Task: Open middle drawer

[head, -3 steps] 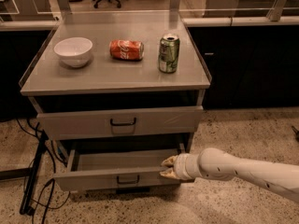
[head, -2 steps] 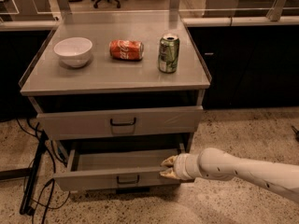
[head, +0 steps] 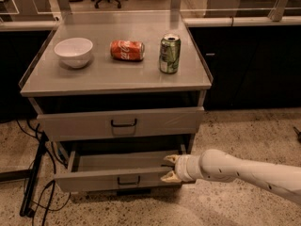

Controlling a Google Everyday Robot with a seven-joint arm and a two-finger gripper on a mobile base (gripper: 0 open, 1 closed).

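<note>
Camera view
Item: middle drawer (head: 94, 179), grey metal, lower of the two fronts in view, standing out toward the near side of the cabinet.
Handling: judged rigid and fairly heavy, running on slides; the flat front is likely slick.
Hold point: black loop handle (head: 128, 180), centre of the front.
Tool: gripper (head: 169, 167), fingers apart, straddling the front's top edge.
Relation: the gripper sits at the drawer's right end, right of the handle.
</note>
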